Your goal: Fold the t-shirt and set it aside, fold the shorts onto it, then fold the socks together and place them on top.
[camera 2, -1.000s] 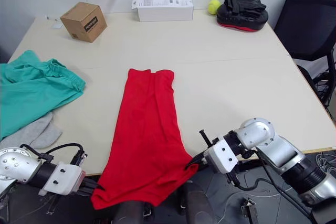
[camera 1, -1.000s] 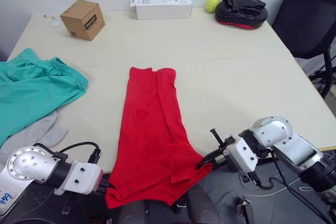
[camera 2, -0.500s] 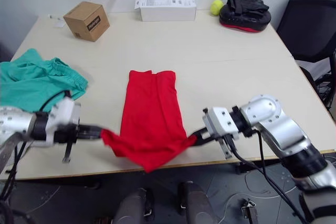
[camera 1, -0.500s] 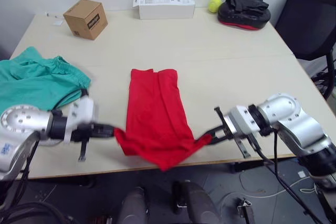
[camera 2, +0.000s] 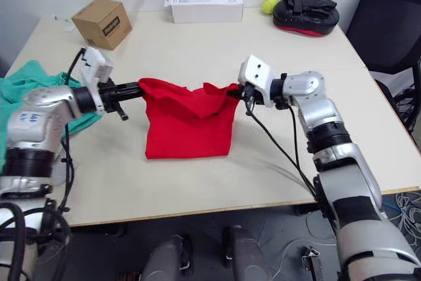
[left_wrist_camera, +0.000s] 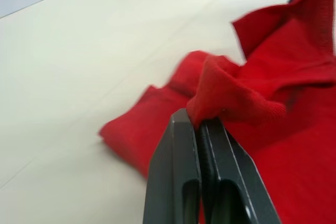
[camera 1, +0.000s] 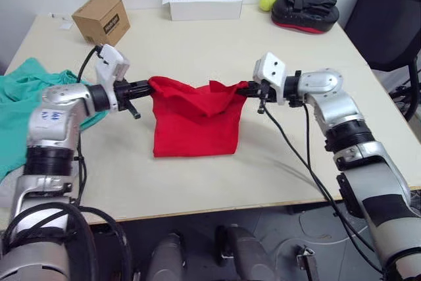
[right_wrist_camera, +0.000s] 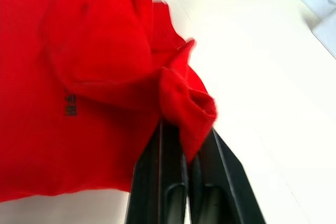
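Fold held over the t-shirt (camera 1: pixel 195 120) at mid-table.
Hem corners are pinched shut in the left pincer (camera 1: pixel 146 87) and right pincer (camera 1: pixel 245 89), kept level so the upper layer is laid squarely toward the table's far edge.

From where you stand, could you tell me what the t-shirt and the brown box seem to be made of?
The t-shirt looks like soft matte knit cloth, probably cotton: it sags and bunches where the left gripper and right gripper pinch it, and the left wrist view shows a fine fuzzy weave. The box looks like plain brown cardboard, dull, with crisp folded edges.
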